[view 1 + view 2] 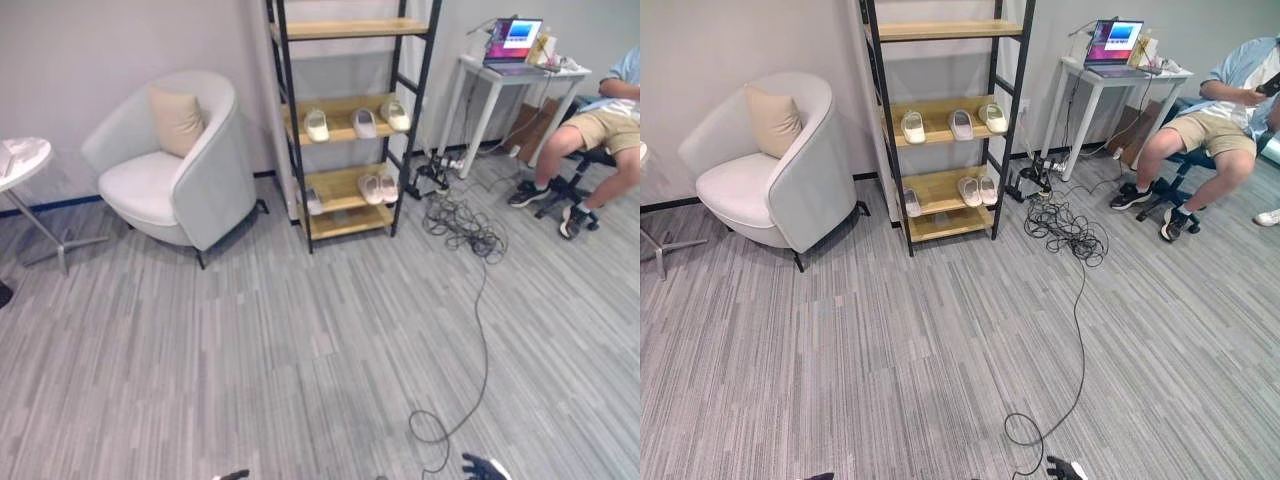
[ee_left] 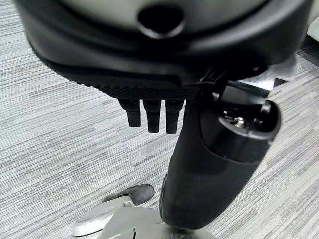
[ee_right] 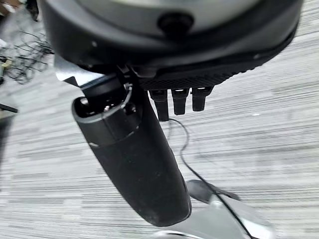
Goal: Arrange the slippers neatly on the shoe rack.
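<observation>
Rack (image 1: 287, 120): black matt metal frame, pale wood shelves. Slippers (image 1: 364, 123): soft pale cloth. Armchair (image 1: 170, 165): smooth light upholstery; cushion (image 1: 177, 120) beige cloth. Floor (image 1: 250, 350): grey striped carpet, rough. Left hand (image 2: 209, 164): matt black plastic.

Grey striped carpet (image 1: 250, 350), pale wall (image 1: 80, 50), white armchair (image 1: 170, 170) with beige cushion (image 1: 176, 120), white desk (image 1: 500, 85) far right
</observation>
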